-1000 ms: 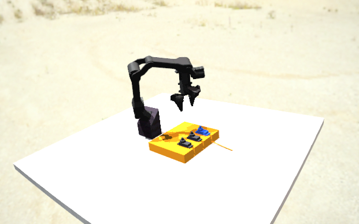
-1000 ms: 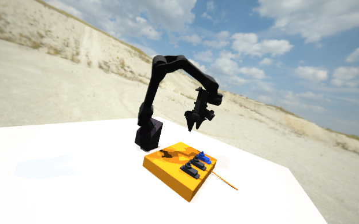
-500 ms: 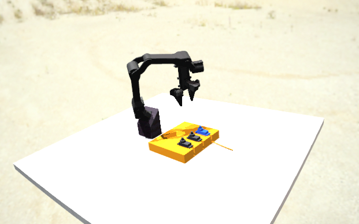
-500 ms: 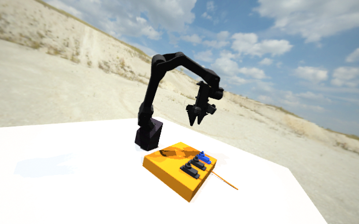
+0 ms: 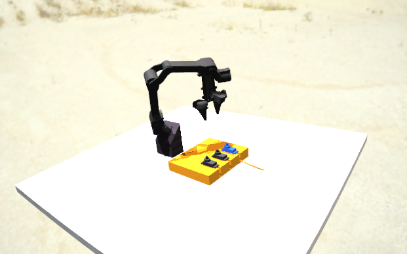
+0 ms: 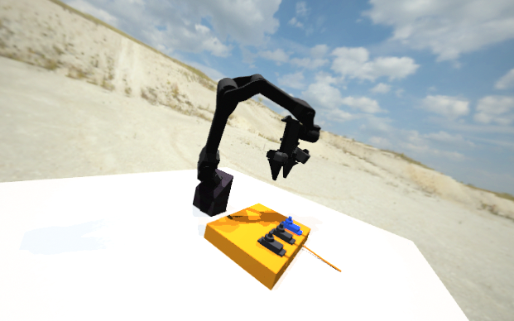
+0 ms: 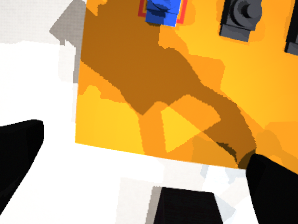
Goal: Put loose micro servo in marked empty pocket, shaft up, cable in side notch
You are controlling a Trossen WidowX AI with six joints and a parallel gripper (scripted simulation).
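Observation:
The blue micro servo [image 5: 229, 149] [image 6: 292, 227] [image 7: 161, 10] sits low in its pocket at the deck's far right corner, upright, its shaft side up. The red pocket outline [image 7: 141, 11] shows around it in the wrist view. Its body looks level beside the black servos; the ears' exact contact is too small to tell. Its orange cable [image 5: 253, 165] [image 6: 321, 258] runs out over the deck's side edge; the notch itself is hard to make out. My gripper [image 5: 212, 116] [image 6: 280, 178] [image 7: 148, 148] is wide open and empty, well above the orange deck [image 5: 187, 168] [image 6: 237, 250] [image 7: 100, 122] and apart from the servo.
Two black servos, the nearer one [image 5: 210, 162] [image 6: 271, 245] and the middle one [image 5: 220, 154] [image 6: 283, 235] [image 7: 242, 17], stand in a row beside the blue one. The arm's dark base [image 5: 171, 141] [image 6: 213, 196] [image 7: 187, 205] stands just behind the deck. The arm's shadow crosses the deck.

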